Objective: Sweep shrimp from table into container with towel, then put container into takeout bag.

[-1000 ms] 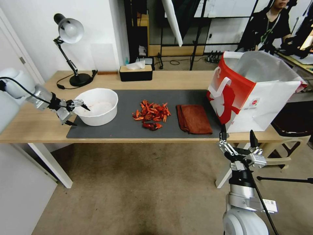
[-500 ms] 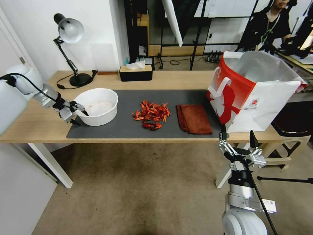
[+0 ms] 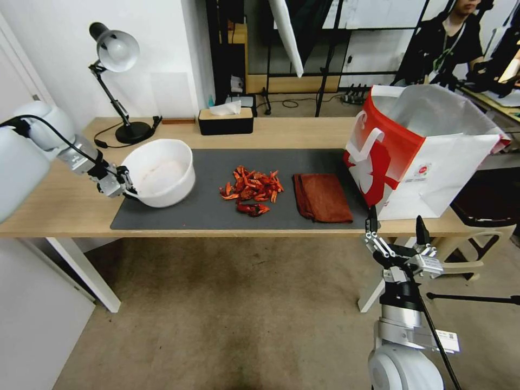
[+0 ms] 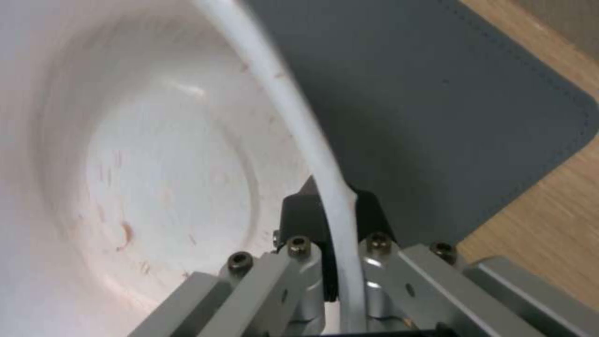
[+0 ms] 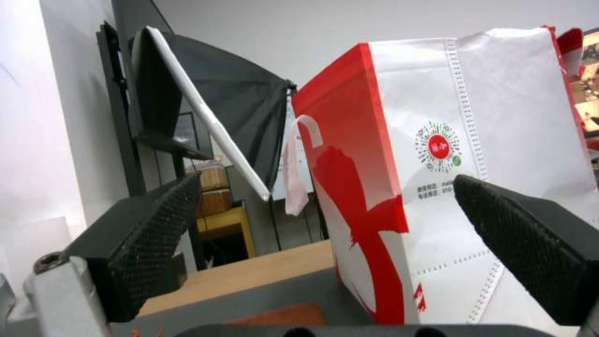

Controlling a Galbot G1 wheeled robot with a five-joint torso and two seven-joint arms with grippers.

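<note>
Nearest the camera, below the table edge: right gripper (image 3: 394,230) parked over beige carpet, jaws spread wide, holding nothing; aimed up at the takeout bag (image 5: 437,187).
On the table (image 3: 65,208), light wood top with white legs: dark grey mat (image 3: 216,214) spanning the middle.
At the mat's left end: container (image 3: 161,172), white, tipped up on one side, mouth turned toward the left gripper; faint reddish smears inside, otherwise bare. Left gripper (image 3: 128,187) clamped on the container rim; in the left wrist view one pad (image 4: 301,216) inside the wall, the other outside.
At mat centre: shrimp (image 3: 252,190) in a loose red-orange heap, apart from the container.
Just right of the heap: towel (image 3: 322,197), folded, lying flat, not touching the shrimp.
At the right end: takeout bag upright, mouth open, silvery lining visible.
Along the far edge: black desk lamp (image 3: 115,81), black tissue box (image 3: 225,120).
Beyond the table: white wall, dark shelving, cables on the floor.
</note>
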